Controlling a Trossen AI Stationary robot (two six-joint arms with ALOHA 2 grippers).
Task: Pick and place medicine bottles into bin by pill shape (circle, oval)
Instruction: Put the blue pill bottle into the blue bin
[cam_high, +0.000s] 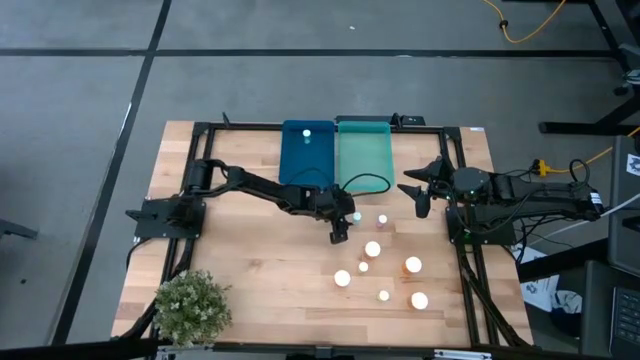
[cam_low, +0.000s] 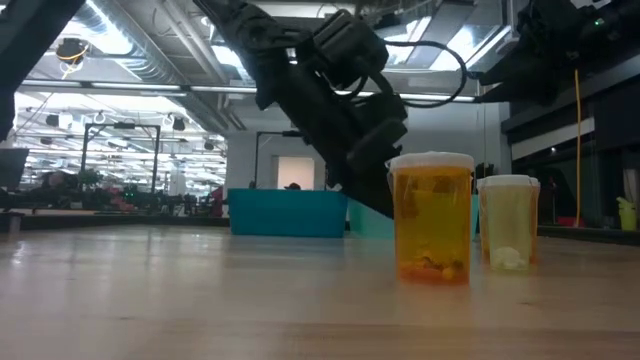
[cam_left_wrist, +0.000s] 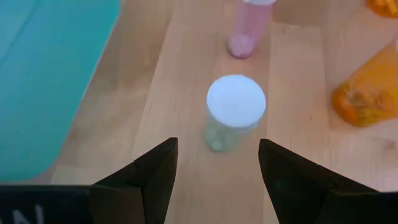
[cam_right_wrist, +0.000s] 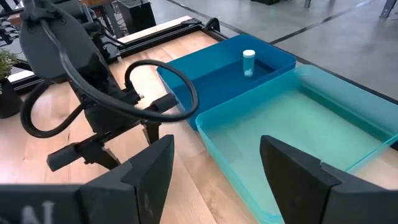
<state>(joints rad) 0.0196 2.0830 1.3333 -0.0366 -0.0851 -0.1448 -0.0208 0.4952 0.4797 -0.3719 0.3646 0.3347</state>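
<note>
left gripper (cam_left_wrist: 214, 165) wide over pale bottle (cam_left_wrist: 234, 112) (high view shows it); right gripper (cam_right_wrist: 214, 165) wide.

Robotics lab or industrial hall: pale wooden table (cam_high: 250, 270) on black metal frame (cam_high: 205, 135), grey concrete floor (cam_high: 80, 90), exposed ceiling trusses with strip lights (cam_low: 130, 60), yellow cable (cam_high: 530, 25).

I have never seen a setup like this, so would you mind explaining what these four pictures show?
Two dark robot arms work at a wooden table. One picture looks straight down, one looks level across the tabletop, and one comes from each wrist. The left gripper hangs open over a small white-capped bottle beside the bins, holding nothing. The right gripper waits open near the teal bin. The blue bin already holds one bottle. More bottles stand on the table, including an amber bottle.
</note>
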